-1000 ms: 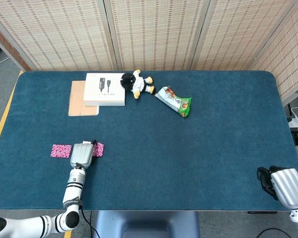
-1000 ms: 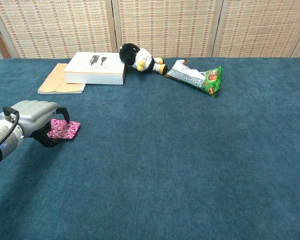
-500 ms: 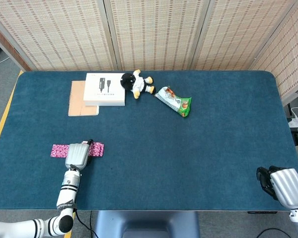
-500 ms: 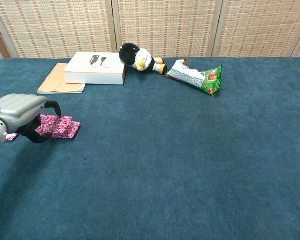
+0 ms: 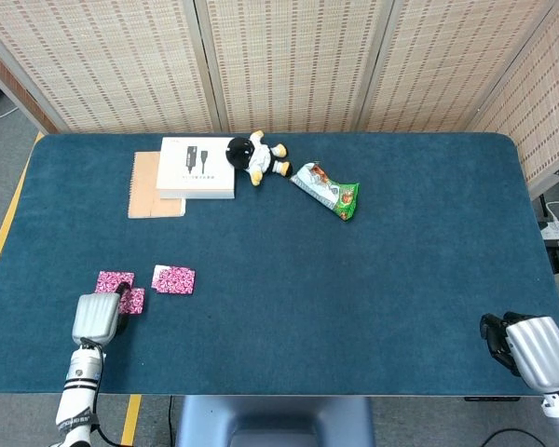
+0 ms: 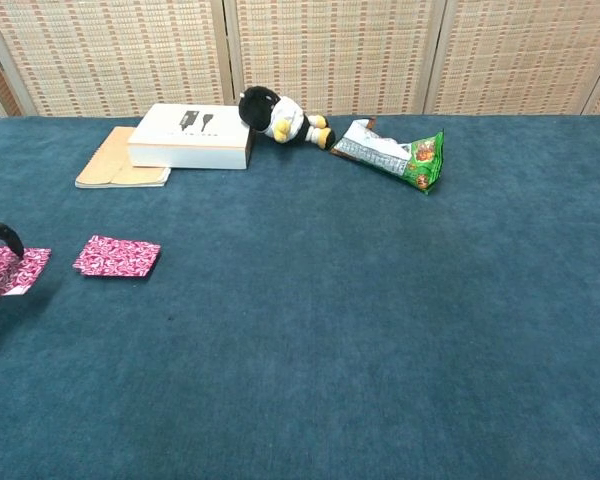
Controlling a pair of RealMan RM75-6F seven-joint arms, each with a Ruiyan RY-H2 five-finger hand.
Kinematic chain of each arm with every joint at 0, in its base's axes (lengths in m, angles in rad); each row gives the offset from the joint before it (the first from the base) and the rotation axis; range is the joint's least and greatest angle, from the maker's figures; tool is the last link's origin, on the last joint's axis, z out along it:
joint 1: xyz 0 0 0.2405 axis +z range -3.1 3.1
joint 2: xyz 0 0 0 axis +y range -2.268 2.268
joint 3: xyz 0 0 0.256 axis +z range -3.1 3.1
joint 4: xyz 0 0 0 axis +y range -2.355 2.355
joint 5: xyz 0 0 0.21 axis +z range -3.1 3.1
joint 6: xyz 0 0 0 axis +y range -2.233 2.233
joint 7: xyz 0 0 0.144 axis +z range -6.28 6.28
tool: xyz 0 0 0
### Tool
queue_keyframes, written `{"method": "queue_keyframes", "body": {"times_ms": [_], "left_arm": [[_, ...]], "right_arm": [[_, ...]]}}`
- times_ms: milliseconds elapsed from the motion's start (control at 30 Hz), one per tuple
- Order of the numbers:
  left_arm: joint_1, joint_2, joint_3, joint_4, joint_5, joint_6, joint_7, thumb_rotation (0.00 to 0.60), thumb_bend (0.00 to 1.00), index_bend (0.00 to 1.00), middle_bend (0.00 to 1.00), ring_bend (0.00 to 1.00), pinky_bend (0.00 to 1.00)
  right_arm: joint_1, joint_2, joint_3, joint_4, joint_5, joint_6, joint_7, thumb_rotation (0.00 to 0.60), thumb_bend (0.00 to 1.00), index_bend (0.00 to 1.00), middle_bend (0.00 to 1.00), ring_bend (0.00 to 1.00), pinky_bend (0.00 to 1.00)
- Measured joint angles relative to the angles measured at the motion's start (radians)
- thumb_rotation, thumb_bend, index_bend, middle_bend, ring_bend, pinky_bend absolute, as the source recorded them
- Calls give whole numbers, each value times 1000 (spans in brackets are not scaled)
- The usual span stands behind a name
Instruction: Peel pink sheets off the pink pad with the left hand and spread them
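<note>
The pink pad (image 5: 173, 279) lies flat on the blue table, uncovered, and shows in the chest view as pink pad (image 6: 117, 256). One loose pink sheet (image 5: 115, 280) lies to its left. My left hand (image 5: 99, 318) sits at the front left, apart from the pad, and pinches a second pink sheet (image 5: 132, 301) at its fingertips. In the chest view only a dark fingertip (image 6: 2, 238) curls over that sheet (image 6: 8, 270) at the left edge. My right hand (image 5: 531, 349) hangs off the front right corner, fingers curled in, holding nothing.
At the back left stand a white box (image 5: 197, 168) on a brown notebook (image 5: 145, 186), a plush toy (image 5: 256, 156) and a green snack bag (image 5: 328, 190). The table's front edge (image 5: 261, 393) runs just behind my left hand.
My left hand has drawn back from over the pad toward the front left, carrying a pink sheet with it. The pad is now uncovered. The right hand has not moved.
</note>
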Motion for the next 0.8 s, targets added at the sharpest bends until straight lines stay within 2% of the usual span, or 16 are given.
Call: {"method": "queue_keyframes", "body": {"times_ms": [200,467,800], "left_arm": [[48,15,25,36,27,4,-43,600,379,483,1000,1000,1000],[87,8,29,98,42,-9,-76,600,378,466,1000,1000,1000],[111,-21,13,157,28,-46,-82,600,376,317,1000,1000,1000]], "right_arm": [[2,1,1,-2,4,-5,0,600,445,955,863,729,871],[3,0,1,-4,6,-10,-5,600,445,954,863,729,871],[4,-2,1,-4,7,-11,-9,600,445,955,863,729,871]]}}
